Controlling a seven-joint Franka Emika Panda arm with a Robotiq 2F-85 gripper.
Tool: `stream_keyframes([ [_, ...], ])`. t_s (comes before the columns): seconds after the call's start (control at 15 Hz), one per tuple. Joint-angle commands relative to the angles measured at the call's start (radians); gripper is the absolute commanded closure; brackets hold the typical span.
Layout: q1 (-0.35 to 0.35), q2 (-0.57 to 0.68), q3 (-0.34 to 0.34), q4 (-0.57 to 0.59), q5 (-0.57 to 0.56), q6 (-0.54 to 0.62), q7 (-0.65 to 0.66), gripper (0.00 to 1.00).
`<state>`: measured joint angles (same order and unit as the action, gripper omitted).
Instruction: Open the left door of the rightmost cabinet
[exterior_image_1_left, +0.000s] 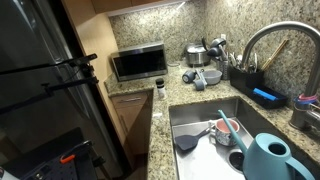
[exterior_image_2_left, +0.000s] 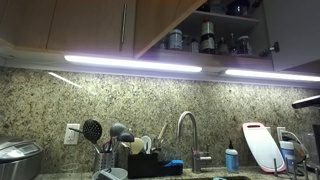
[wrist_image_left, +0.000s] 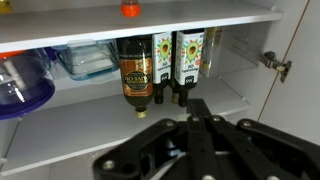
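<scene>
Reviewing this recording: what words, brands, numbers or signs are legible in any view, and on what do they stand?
Nothing reads clearly in any view.
Dark bottle, wrist view: gold label, print too blurred.
Two white-labelled bottles, wrist view: print too blurred.
Microwave, in an exterior view: any markings too small to read.

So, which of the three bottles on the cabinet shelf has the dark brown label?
The leftmost bottle in the wrist view; the other two bottles carry white labels with a colourful print.
</scene>
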<state>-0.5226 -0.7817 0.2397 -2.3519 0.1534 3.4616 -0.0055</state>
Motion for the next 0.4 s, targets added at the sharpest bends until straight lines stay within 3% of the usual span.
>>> stream_keyframes([
  [0.0, -0.014, 0.012, 0.017, 0.001, 0.003, 0.0, 0.007, 0.97],
  [0.2, -0.019, 0.031, 0.032, 0.001, 0.005, 0.0, 0.009, 0.75],
  [0.33, -0.019, 0.031, 0.032, 0.001, 0.006, 0.0, 0.009, 0.74],
])
